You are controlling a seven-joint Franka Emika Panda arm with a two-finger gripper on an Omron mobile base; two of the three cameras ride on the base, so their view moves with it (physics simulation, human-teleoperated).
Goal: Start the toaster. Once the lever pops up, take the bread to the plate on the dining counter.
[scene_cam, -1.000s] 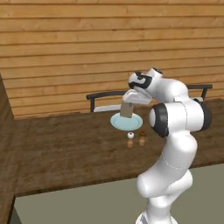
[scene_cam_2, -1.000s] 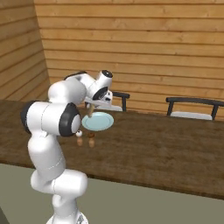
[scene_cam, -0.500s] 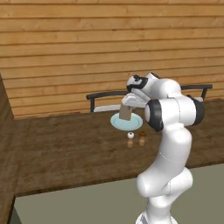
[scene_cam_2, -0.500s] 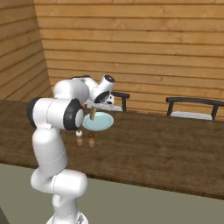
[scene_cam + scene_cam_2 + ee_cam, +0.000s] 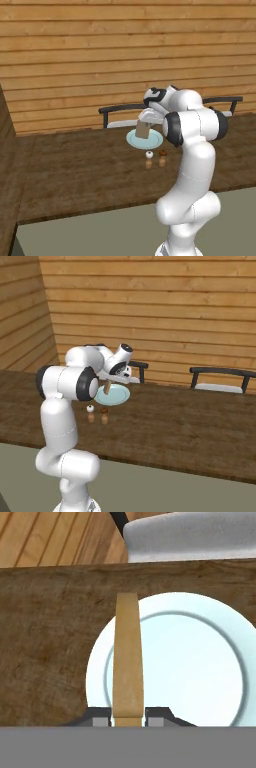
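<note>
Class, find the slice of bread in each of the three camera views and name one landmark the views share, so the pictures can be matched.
Left base view: bread hangs just right of centre, over the plate, under the hand.
Right base view: bread sits left of centre, at the plate's left edge.
Hand view: bread stands edge-on at centre bottom.
Shared landmark: the pale plate on the dining counter.

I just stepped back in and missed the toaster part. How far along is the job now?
Done: the bread is out of the toaster and at the dining counter. In hand: the gripper is shut on the slice, holding it edge-on above the plate. Left: lower it onto the plate and let go.
</note>
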